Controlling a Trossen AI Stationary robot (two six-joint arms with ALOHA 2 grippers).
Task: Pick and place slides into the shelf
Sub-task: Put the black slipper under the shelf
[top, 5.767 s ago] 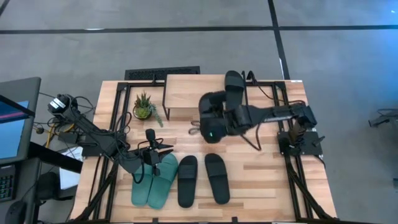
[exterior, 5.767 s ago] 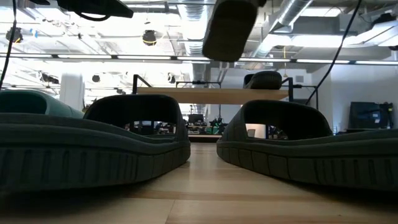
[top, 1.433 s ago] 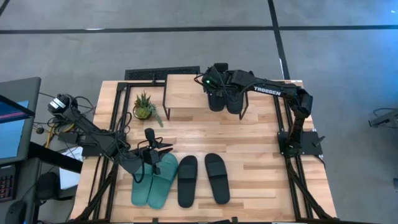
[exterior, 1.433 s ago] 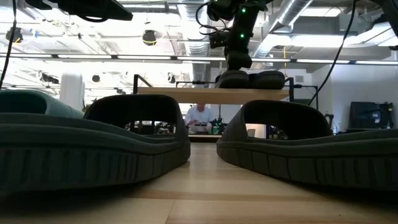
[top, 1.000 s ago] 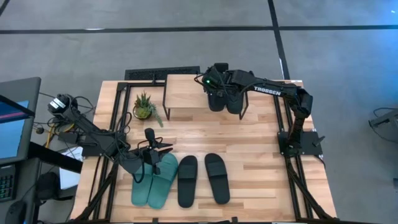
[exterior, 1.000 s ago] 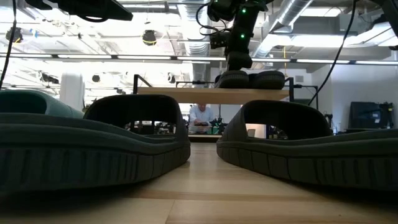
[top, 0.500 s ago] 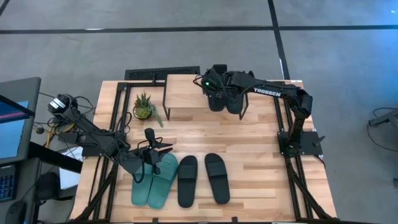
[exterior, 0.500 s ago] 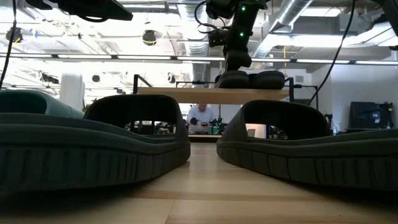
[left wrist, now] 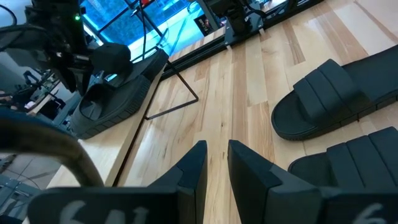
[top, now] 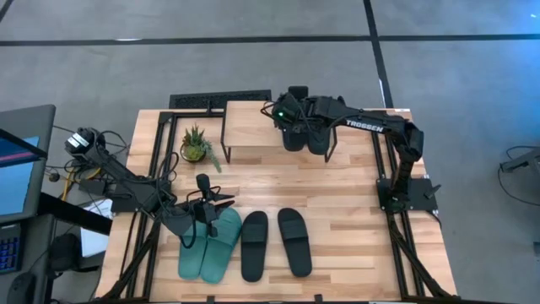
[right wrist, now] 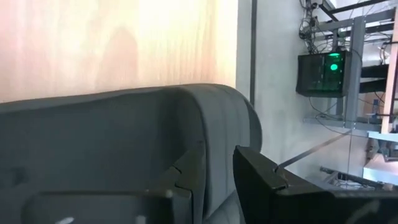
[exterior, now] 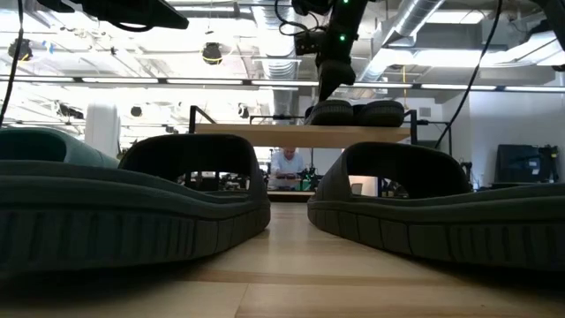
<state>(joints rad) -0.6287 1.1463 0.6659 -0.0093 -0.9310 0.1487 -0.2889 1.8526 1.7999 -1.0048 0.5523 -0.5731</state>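
Observation:
The shelf (top: 253, 127) stands at the table's far side. Two black slides (top: 294, 137) (top: 317, 139) rest side by side, soles down, on its right end, and show in the low view (exterior: 331, 112) (exterior: 381, 112). My right gripper (exterior: 324, 95) hangs close above the left one, pointing steeply down, fingers nearly together with nothing between them (right wrist: 219, 168). A teal-green pair (top: 207, 249) and a black pair (top: 255, 245) (top: 294, 241) lie flat near the table's front edge. My left gripper (top: 221, 203) waits slightly open above the green pair's far ends.
A small potted plant (top: 195, 145) stands left of the shelf. A dark flat block (top: 219, 100) lies at the far edge behind it. Bare wood stretches between the shelf and the front row of slides. A person (exterior: 284, 163) sits in the room beyond.
My right gripper has come down a little and moved toward the table's far side, over the slides on the shelf. Both slides on the shelf have stayed where they were.

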